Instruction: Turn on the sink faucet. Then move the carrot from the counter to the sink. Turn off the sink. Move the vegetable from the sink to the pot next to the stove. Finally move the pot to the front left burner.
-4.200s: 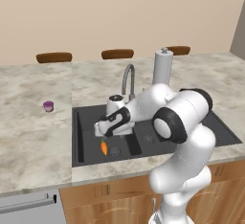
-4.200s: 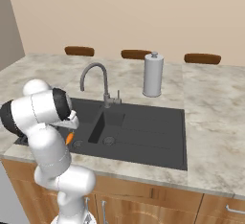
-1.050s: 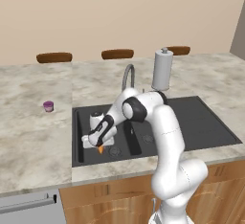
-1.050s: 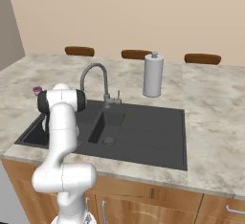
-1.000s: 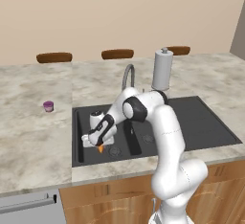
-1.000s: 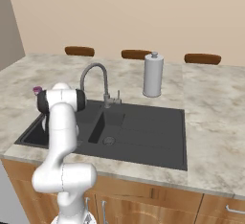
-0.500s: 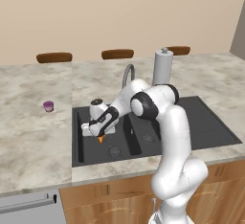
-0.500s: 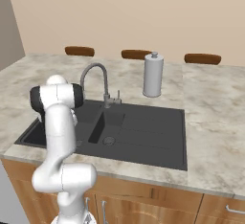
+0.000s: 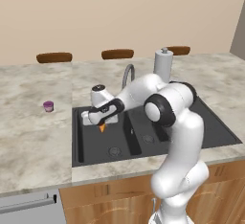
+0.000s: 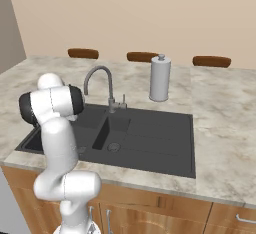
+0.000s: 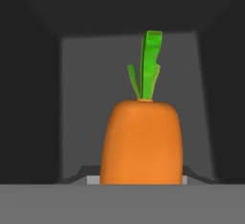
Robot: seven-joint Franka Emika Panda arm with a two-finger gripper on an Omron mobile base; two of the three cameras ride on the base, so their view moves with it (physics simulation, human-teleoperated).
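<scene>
Carrot (image 11: pixel 141 141) sits clamped in my pincer (image 9: pixel 101 124), its green top pointing to 12 o'clock in the hand view, with the grey sink floor behind it. From the left base view I hold it up over the large bowl of the sink (image 9: pixel 91 153), its orange end showing just under my hand, clear of the bowl floor. A round drain (image 9: pixel 114 151) lies at about 5 o'clock from the carrot. The faucet (image 9: pixel 127 75) rises at 1 o'clock from my hand, at the sink's back edge. A purple cup (image 9: pixel 48 106) stands on the counter (image 9: pixel 33 141) at 10 o'clock, well apart. A paper-towel roll (image 10: pixel 160 78) stands behind the sink.
</scene>
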